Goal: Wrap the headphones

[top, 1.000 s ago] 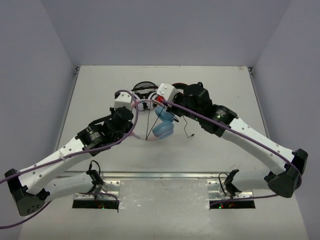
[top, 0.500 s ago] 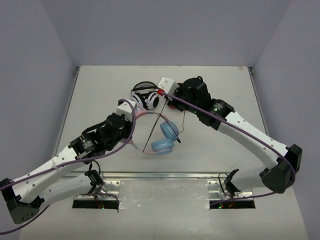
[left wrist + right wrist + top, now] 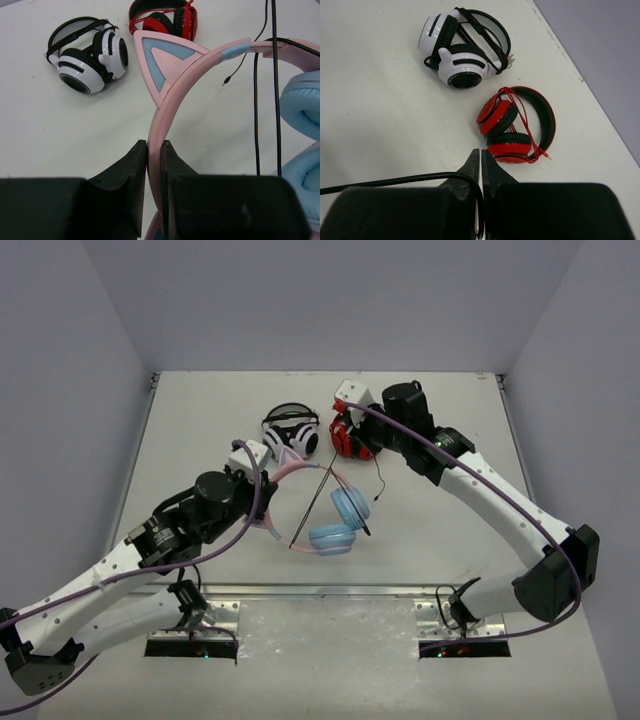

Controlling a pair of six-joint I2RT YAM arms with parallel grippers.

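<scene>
MID-WRAP: My left pincer (image 3: 154, 145) is clamped narrow on the headband of the pink cat-eared headphones with light blue padded ear cups (image 3: 348, 505). They sit about mid-table, closer to the near edge than the far one. My right pincer (image 3: 480, 152) is raised toward the far edge and pinched all but shut on their thin black cable (image 3: 310, 507), which runs into the slit between its fingers.

In the left wrist view two strands of that cable cross the headband, and the plug end dangles free above the grey-white table (image 3: 200, 420). I judge the winding is under way but not finished.

The next move, as I read it, calls for my right pincer to carry the line round the headband again. It should hold tension without dragging the band out of my left grip, and the loose plug still needs tucking.

Counted: three sets of headphones. One is the pink pair. One is a white-and-black pair (image 3: 290, 432) and one a red-and-black pair (image 3: 350, 440), lying side by side near the far edge with their own cords wound on. There are two pincers, both occupied.
</scene>
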